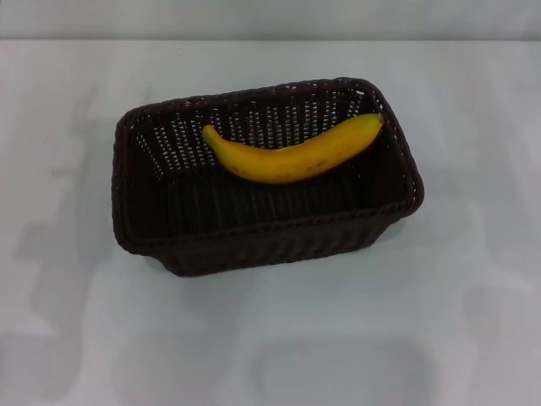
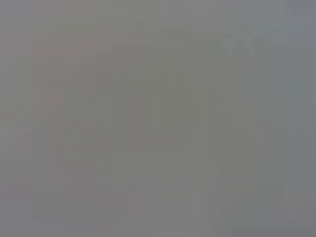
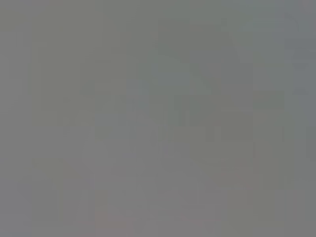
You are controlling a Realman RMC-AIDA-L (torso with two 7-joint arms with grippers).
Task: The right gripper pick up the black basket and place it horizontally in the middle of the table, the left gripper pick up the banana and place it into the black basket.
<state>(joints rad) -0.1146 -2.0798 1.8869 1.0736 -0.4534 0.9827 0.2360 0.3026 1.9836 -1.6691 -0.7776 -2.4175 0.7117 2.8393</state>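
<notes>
The black basket [image 1: 254,237] stands on the white table [image 1: 473,279] near the middle of the head view, its long side running left to right, slightly turned. The banana [image 1: 292,156] lies inside it, leaning along the far wall, its stem tip at the left and its dark end at the right near the basket's far right corner. Neither gripper shows in the head view. Both wrist views show only a plain grey field with nothing to tell apart.
The bare white tabletop surrounds the basket on all sides. A pale wall strip [image 1: 270,17] runs along the table's far edge. Soft shadows fall on the table at the left and the front.
</notes>
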